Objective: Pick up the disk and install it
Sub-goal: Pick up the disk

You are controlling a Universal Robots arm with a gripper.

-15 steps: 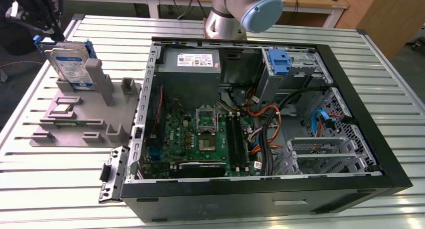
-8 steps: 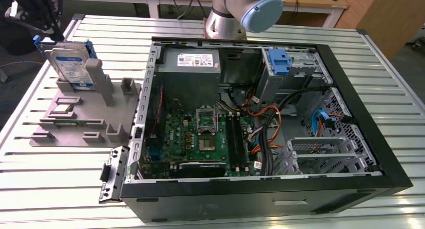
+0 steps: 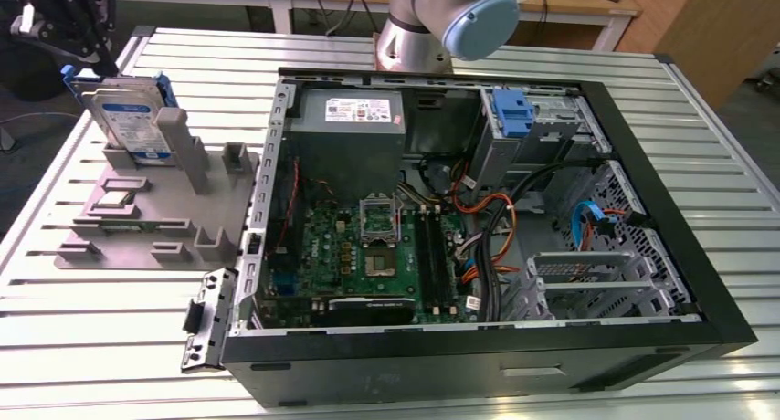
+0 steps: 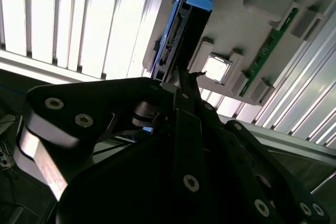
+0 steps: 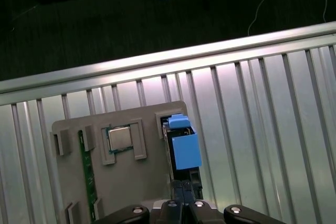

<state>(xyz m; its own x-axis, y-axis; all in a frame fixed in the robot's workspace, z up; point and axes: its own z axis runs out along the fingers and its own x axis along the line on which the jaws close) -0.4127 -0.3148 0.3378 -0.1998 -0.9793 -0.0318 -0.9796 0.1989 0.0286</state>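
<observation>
The disk (image 3: 128,119) stands on edge in a grey holder (image 3: 134,228) on the slatted table, at the exterior view's left. It is silver with a white, blue-banded label and blue rails. My black gripper (image 3: 76,53) hangs just above the disk's top edge without touching it. In both wrist views the disk (image 4: 178,30) (image 5: 184,148) lies straight beyond the gripper (image 4: 184,80) (image 5: 184,186). Its fingertips are pressed together with nothing between them. The open computer case (image 3: 682,256) lies at the exterior view's right.
The holder (image 5: 131,177) also carries a square chip (image 5: 119,137) and a green memory stick (image 5: 86,166). Inside the case are a grey power supply (image 3: 353,110), a green motherboard (image 3: 365,246), cables and a blue bracket (image 3: 512,114) at the drive bay. The arm's base (image 3: 426,27) stands behind the case.
</observation>
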